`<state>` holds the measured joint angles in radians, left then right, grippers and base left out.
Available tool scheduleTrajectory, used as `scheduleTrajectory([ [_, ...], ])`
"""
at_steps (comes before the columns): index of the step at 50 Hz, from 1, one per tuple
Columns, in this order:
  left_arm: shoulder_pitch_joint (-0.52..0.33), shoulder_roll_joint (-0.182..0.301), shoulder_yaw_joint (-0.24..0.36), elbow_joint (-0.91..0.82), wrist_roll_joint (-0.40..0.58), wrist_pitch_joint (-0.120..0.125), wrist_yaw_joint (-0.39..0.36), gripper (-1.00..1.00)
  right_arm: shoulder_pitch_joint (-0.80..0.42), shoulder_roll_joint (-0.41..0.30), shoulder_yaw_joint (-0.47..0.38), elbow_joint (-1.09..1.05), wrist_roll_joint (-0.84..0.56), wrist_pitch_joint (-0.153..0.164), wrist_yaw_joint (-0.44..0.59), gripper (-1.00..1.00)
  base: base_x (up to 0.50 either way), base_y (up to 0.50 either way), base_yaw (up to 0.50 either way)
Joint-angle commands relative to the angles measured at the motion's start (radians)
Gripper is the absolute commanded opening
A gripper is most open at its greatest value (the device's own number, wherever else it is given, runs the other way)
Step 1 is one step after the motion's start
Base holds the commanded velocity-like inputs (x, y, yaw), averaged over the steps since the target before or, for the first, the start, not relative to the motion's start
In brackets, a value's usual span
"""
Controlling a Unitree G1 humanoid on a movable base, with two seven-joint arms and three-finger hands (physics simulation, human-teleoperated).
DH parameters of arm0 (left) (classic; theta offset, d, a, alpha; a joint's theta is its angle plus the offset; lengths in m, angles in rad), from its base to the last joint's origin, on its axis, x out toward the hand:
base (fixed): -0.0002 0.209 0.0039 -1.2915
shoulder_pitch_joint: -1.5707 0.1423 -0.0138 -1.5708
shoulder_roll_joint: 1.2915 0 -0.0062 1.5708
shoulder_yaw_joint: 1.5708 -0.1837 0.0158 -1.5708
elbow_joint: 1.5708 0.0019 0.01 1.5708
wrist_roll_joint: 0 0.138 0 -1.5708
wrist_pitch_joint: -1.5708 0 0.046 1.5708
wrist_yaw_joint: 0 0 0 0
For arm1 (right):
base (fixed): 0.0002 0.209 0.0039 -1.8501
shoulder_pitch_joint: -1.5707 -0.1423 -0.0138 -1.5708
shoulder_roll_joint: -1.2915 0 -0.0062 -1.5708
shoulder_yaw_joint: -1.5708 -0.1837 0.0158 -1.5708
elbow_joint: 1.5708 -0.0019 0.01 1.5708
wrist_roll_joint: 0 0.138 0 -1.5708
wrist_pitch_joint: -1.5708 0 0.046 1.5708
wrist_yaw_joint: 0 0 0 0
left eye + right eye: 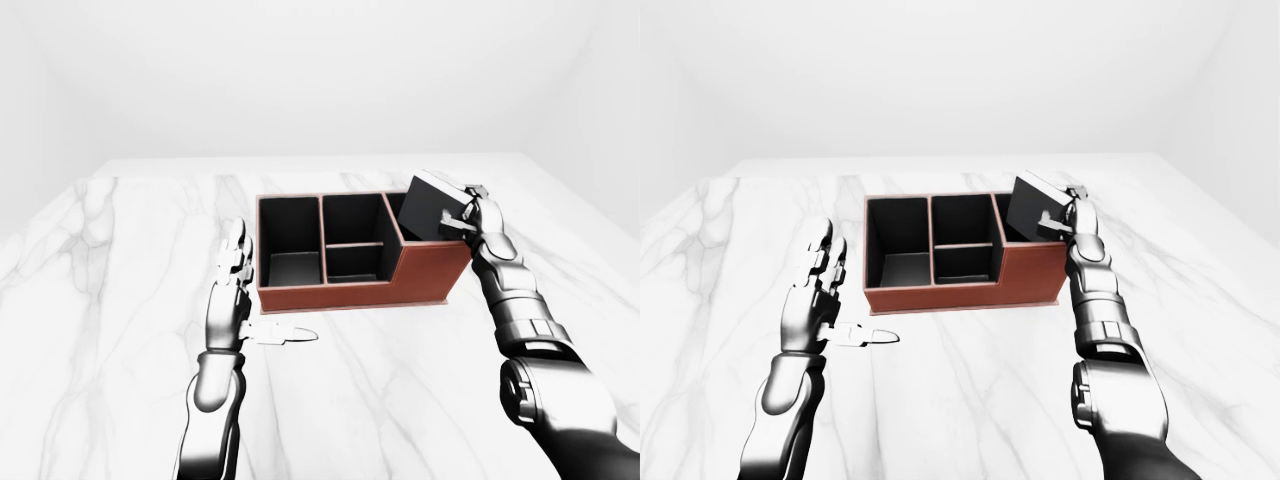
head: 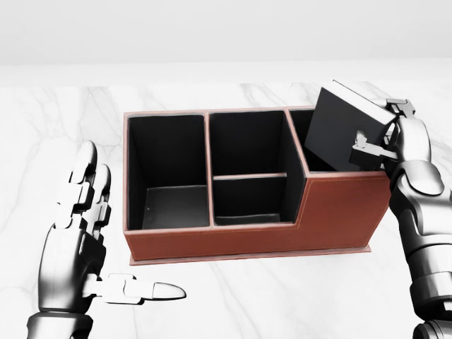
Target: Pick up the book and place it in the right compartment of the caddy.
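We see a brown caddy [image 2: 233,240] with black insides standing on a marble table [image 1: 100,300]. It has a tall left compartment, two smaller middle ones, and a right one behind a raised wall. Our right hand [image 2: 402,145] grips the book [image 2: 346,127], fingers closed round its right edge with one fingertip [image 2: 360,139] pressed on the dark cover. The book is tilted, its lower part dipping into the right compartment and its upper corner rising above the caddy's rim; we cannot tell whether it touches the bottom. Our left hand [image 2: 81,233] hangs over the table to the left of the caddy in the head view, apart from it, fingers straight and spread, thumb pointing right, holding nothing.
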<state>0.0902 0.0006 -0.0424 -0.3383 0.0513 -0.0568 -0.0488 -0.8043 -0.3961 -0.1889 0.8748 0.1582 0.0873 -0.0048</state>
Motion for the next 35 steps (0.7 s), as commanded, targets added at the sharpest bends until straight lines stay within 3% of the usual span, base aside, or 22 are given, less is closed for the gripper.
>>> scheduleTrajectory([
  [1, 0.0, -0.001, -0.003, 0.0, 0.002, 0.001, 0.0, 1.0, 0.001, 0.006, -0.022, 0.001, 0.052, 0.0, -0.008, -1.0, 0.0, 0.0, 0.0],
  [2, 0.001, -0.001, -0.003, 0.007, 0.002, -0.006, 0.0, 1.0, 0.0, 0.006, -0.021, 0.005, 0.05, 0.0, -0.009, -1.0, 0.0, 0.0, 0.0],
  [5, 0.001, 0.0, -0.002, 0.0, 0.0, -0.001, 0.0, 1.0, 0.002, 0.008, -0.018, 0.02, 0.044, 0.0, -0.006, 1.0, 0.0, 0.0, 0.0],
  [29, -0.002, 0.001, 0.0, 0.006, 0.0, -0.002, -0.001, 1.0, 0.005, 0.007, -0.02, 0.018, 0.042, 0.0, -0.002, 1.0, 0.0, 0.0, 0.0],
  [35, -0.001, 0.0, 0.0, 0.007, 0.001, -0.004, -0.001, 1.0, 0.042, -0.01, -0.038, -0.251, 0.076, 0.0, -0.023, 1.0, 0.0, 0.0, 0.0],
])
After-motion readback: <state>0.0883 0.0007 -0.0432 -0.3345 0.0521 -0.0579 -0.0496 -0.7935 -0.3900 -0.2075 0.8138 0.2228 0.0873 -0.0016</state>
